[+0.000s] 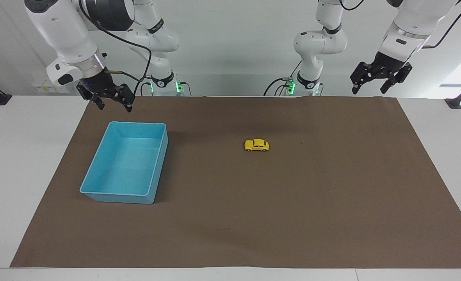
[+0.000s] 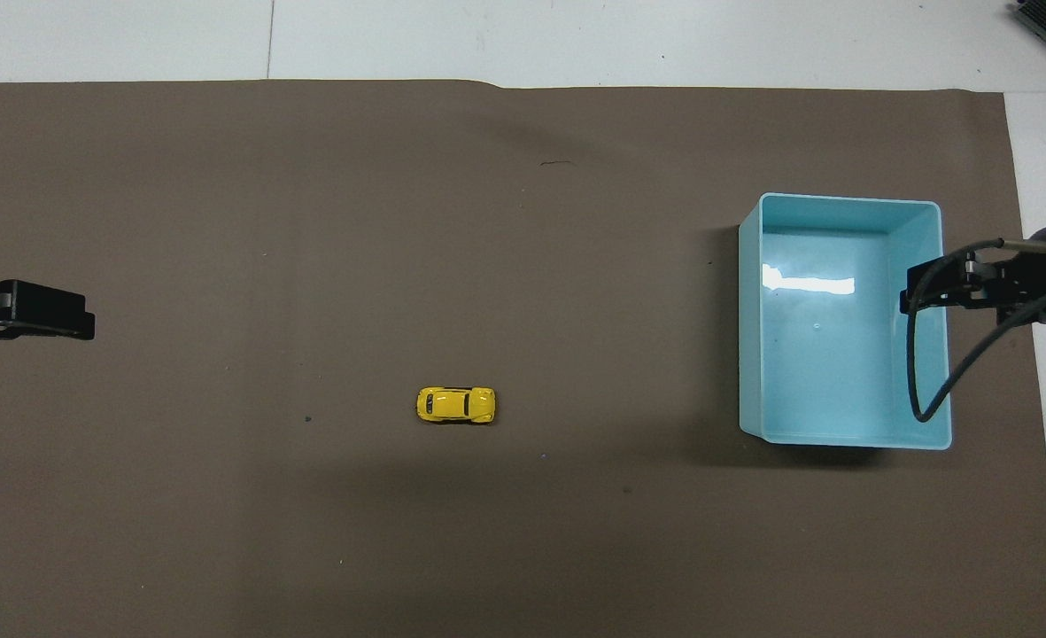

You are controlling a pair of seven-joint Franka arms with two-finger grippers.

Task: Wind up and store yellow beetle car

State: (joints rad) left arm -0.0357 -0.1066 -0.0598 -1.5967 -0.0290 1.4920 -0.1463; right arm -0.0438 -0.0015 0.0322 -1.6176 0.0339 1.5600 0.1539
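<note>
The yellow beetle car point(image 1: 257, 145) point(image 2: 456, 405) stands on its wheels on the brown mat, about midway between the two arms' ends, untouched. My left gripper point(image 1: 370, 91) point(image 2: 84, 323) hangs open and empty, high over the mat's edge at the left arm's end. My right gripper point(image 1: 113, 106) point(image 2: 908, 301) is open and empty too, raised over the rim of the blue bin nearest the robots. Both are well away from the car.
An empty light blue bin point(image 1: 97, 193) point(image 2: 751, 337) sits on the brown mat point(image 1: 292, 218) toward the right arm's end. A black cable point(image 2: 917, 390) from the right arm loops over the bin. White table surrounds the mat.
</note>
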